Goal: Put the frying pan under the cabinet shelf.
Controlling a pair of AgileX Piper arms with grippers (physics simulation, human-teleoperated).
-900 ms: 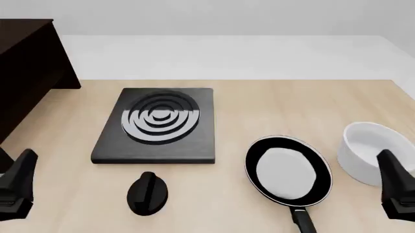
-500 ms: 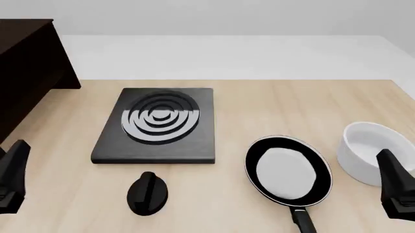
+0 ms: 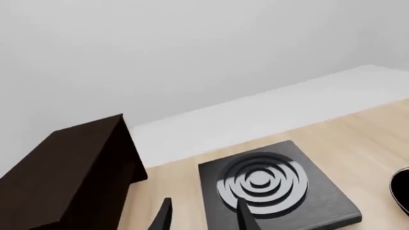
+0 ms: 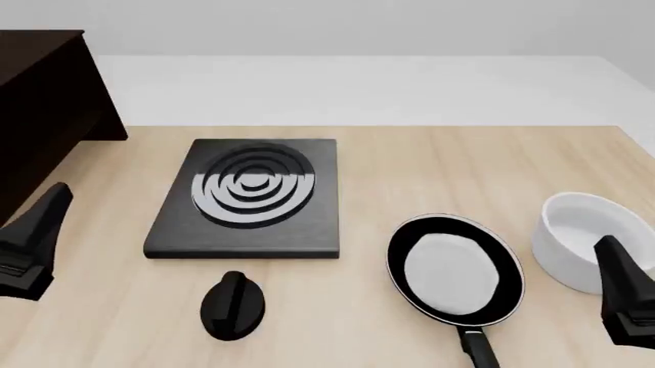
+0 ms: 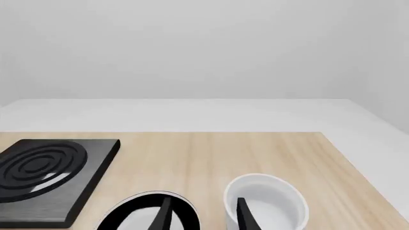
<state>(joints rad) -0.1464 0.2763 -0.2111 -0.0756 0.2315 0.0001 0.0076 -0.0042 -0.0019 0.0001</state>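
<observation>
The frying pan (image 4: pixel 455 274) lies on the table at the front right, black with a pale inside, its handle (image 4: pixel 479 349) pointing toward me. The dark cabinet (image 4: pixel 41 115) stands at the far left; I cannot make out its shelf board. My left gripper (image 4: pixel 49 211) is open and empty, near the table's left edge in front of the cabinet. My right gripper (image 4: pixel 612 261) is open and empty, right of the pan and in front of the bowl. The right wrist view shows the pan rim (image 5: pixel 137 213) beside the open fingers (image 5: pixel 242 211).
A square black hotplate (image 4: pixel 248 195) with silver rings sits at the centre left. A black knob (image 4: pixel 233 304) lies in front of it. A white bowl (image 4: pixel 578 234) stands right of the pan. The left wrist view shows the cabinet (image 3: pixel 70 172) and the hotplate (image 3: pixel 268 187).
</observation>
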